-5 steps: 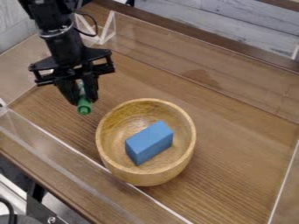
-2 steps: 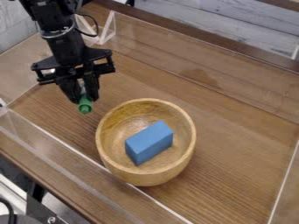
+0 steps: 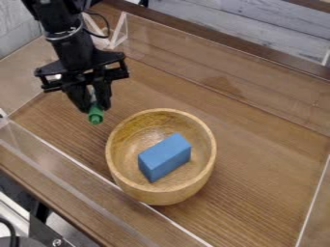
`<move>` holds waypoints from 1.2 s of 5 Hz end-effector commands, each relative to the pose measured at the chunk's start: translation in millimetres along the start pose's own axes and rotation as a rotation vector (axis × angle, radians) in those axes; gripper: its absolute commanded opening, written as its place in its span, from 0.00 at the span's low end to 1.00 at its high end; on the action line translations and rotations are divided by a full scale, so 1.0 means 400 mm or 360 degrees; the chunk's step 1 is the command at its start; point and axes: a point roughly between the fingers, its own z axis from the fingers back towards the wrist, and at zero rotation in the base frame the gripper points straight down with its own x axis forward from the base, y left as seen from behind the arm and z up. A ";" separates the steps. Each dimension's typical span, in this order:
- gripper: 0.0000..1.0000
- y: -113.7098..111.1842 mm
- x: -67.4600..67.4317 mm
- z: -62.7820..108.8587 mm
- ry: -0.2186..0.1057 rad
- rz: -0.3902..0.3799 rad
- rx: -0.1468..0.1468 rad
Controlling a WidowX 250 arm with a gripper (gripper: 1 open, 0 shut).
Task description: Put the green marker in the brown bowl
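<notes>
The green marker [image 3: 95, 114] hangs almost upright, its green cap pointing down, with most of its barrel hidden between the fingers. My gripper [image 3: 92, 99] is shut on it, just above the wooden table. The brown bowl [image 3: 126, 132] sits to the right and slightly nearer the camera, its thick rim a short way from the marker's tip. The marker is left of the bowl's rim, not over the bowl.
A blue rectangular block [image 3: 165, 156] lies inside the bowl. Clear plastic walls [image 3: 52, 164] fence the wooden table [image 3: 245, 116] on all sides. A clear bracket [image 3: 119, 34] stands behind the arm at the back left.
The gripper with the marker has shifted very slightly, a touch up and to the right. Bowl and block are unmoved.
</notes>
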 end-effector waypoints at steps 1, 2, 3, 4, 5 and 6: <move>0.00 -0.026 -0.007 0.029 -0.0073 -0.0046 -0.0026; 0.00 -0.045 -0.027 0.035 -0.0086 -0.0085 -0.0038; 0.00 -0.065 -0.048 0.037 -0.0104 -0.0122 -0.0052; 0.00 -0.081 -0.064 0.030 -0.0113 -0.0156 -0.0055; 0.00 -0.093 -0.075 0.023 -0.0119 -0.0180 -0.0054; 0.00 -0.104 -0.083 0.018 -0.0129 -0.0193 -0.0053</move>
